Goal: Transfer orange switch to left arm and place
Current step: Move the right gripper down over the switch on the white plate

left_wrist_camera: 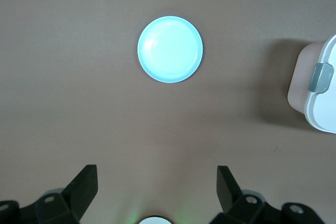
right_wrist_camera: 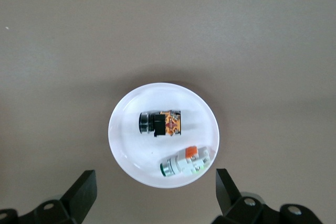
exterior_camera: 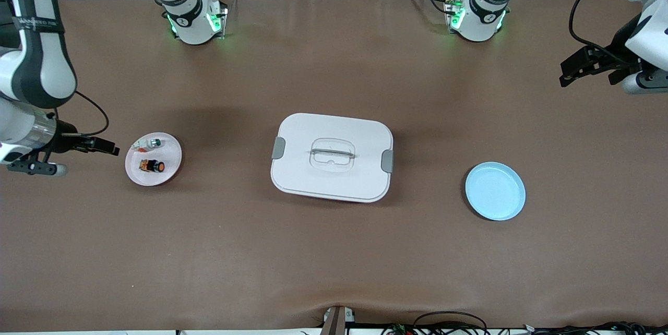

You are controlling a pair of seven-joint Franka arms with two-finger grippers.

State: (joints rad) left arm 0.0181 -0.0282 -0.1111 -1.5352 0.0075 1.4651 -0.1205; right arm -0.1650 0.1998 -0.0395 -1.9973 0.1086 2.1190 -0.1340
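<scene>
Blue plate (exterior_camera: 495,191) sat bare as both spread end effectors, right (exterior_camera: 99,145) beside the orange switch (exterior_camera: 152,166), left (exterior_camera: 576,70) waiting, stayed clear of the box (exterior_camera: 332,156).

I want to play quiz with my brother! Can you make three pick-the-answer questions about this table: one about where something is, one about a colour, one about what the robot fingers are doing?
1. Where is the orange switch?
A. On the white plate
B. On the box lid
C. On the blue plate

2. What colour is the plate toward the left arm's end of the table?
A. Red
B. Light blue
C. Green

3. What are the right gripper fingers doing?
A. Squeezing the switch
B. Spread open, holding nothing
C. Gripping the box

Answers:
1. A, it lies on the white plate beside a small silver-white part.
2. B, both the front and left wrist views show it pale blue and empty.
3. B, the right wrist view shows the fingers wide apart above the plate, touching nothing. The left gripper is open too.
</scene>
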